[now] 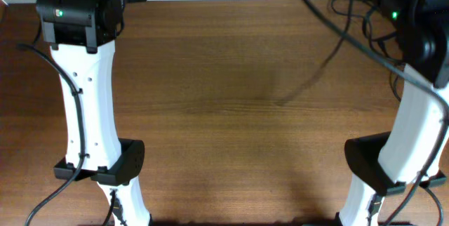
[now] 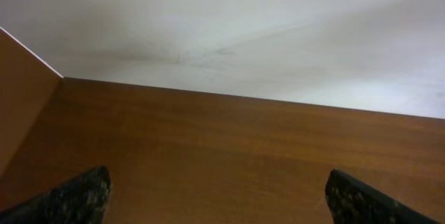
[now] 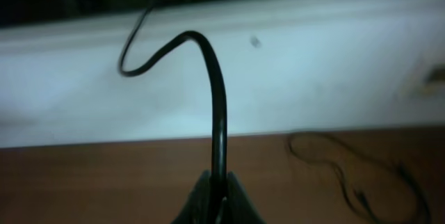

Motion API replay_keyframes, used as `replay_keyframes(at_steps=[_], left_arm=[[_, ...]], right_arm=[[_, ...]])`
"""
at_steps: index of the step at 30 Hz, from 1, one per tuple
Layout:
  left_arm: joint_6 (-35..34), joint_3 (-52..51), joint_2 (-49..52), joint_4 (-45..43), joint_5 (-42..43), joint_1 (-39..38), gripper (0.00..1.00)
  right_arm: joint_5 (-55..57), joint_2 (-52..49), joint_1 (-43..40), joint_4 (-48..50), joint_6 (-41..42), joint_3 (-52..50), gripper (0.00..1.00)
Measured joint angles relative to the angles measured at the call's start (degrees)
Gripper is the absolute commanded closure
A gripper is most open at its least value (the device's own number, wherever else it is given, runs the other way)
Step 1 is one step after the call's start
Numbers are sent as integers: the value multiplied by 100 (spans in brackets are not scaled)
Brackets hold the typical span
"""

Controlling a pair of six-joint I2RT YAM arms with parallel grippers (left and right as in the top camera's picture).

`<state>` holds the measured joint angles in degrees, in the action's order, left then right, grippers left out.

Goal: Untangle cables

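My right gripper (image 3: 220, 182) is shut on a black cable (image 3: 219, 113). The cable rises straight out of the jaws and bends over to the left in front of the white wall. A second, thinner cable (image 3: 344, 168) lies in loose loops on the wooden table to the right of the gripper, near the wall. In the overhead view a black cable (image 1: 365, 47) runs in the air from the top edge down to the right, across the right arm. My left gripper (image 2: 215, 186) is open and empty above bare wood. A plug end shows on the loose cable.
The wooden table (image 1: 231, 135) ends at a white wall (image 2: 243, 36) at the back. The left arm (image 1: 88, 85) stands at the left and the right arm (image 1: 414, 128) at the right. The lifted cable's shadow (image 1: 309, 82) falls on the wood.
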<state>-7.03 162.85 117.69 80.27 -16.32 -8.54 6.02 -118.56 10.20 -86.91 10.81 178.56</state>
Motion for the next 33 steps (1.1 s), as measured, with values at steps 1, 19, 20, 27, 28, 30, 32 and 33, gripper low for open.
replay_keyframes(at_steps=[1, 19, 20, 27, 28, 30, 32, 33], left_arm=[[0, -52, 0, -26, 2, 0, 1], [0, -216, 0, -455, 92, 0, 1], [0, -216, 0, -452, 111, 0, 1], [0, -221, 0, -420, 151, 0, 1], [0, -221, 0, -420, 151, 0, 1], [0, -221, 0, -431, 151, 0, 1], [0, -229, 0, -490, 151, 0, 1], [0, -229, 0, -498, 151, 0, 1]], right_arm=[[-72, -101, -155, -234, 15, -133, 96], [-446, 529, -1934, -787, 57, -426, 96], [-514, 461, -1904, -909, 52, -557, 96], [-205, 133, -1716, -1001, -55, -1639, 96], [-122, 138, -1816, -994, -50, -1615, 96], [46, 138, -2116, -822, -55, -1495, 96], [358, 175, -2365, -505, -122, -1257, 96], [560, 236, -2452, -326, -166, -1113, 96]])
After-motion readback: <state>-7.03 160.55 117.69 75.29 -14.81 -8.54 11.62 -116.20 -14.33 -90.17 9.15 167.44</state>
